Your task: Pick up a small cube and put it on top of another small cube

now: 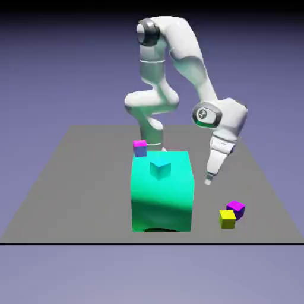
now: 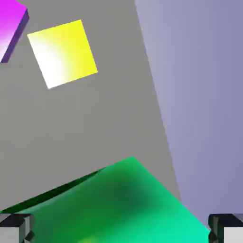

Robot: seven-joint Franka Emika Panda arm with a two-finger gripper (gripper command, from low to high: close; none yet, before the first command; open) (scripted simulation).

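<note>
- right now the gripper (image 1: 208, 180) hangs in the air with its jaws spread wide and nothing between them; in the hand view the two fingertips (image 2: 14, 228) sit far apart at the bottom corners.
- below and a little ahead of the hand, the small cube (image 1: 236, 207) with magenta top and dark purple side rests on the table (image 1: 71, 178), clear of the fingers and not yet touched.
- just beside it, on the side nearer the hand in the hand view, lies the yellow cube (image 1: 227, 218); the two look as if they touch at a corner, though the exterior view is too small to be sure.
- the big green block (image 1: 162, 191) stands close beside the hand, filling the bottom of the hand view between the fingertips, so the hand is probably tilted to pass its edge on the way down.
- a teal cube (image 1: 160, 168) sits on top of the green block, and a magenta and blue cube (image 1: 139, 148) lies beyond the block, well apart from the hand.
- judging by this, the step in hand is the approach: the open jaws suit a descent over the small cube, but the hand must first move so that cube sits midway between the fingers.
- the yellow neighbour leaves little room for a finger on that side, so a nudge is the likely risk.
</note>
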